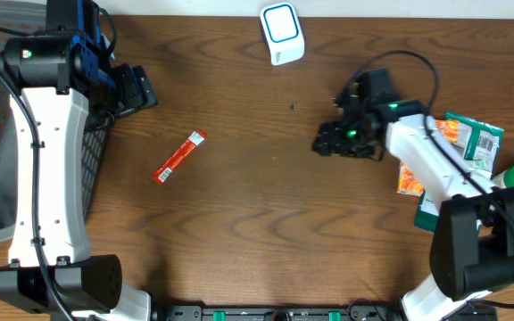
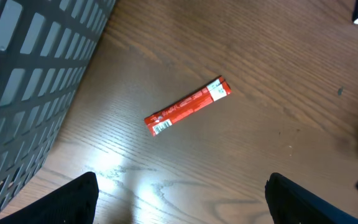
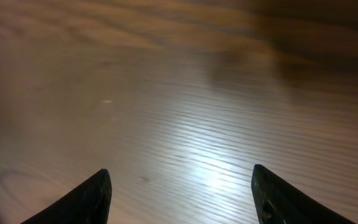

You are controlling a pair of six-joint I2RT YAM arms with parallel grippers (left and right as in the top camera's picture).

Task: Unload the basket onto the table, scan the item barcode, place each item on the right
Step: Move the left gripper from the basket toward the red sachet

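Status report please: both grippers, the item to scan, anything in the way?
Left gripper open, empty. Right gripper open, empty. Red packet flat on table, untouched, between the arms. Nothing blocks it; scanner at far edge.

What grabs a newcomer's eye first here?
A red packet lies alone, slanted, on the table, left of centre. A white-and-blue scanner sits at the far edge, and a heap of snack bags crowds the right edge. The left gripper and right gripper are open and empty.
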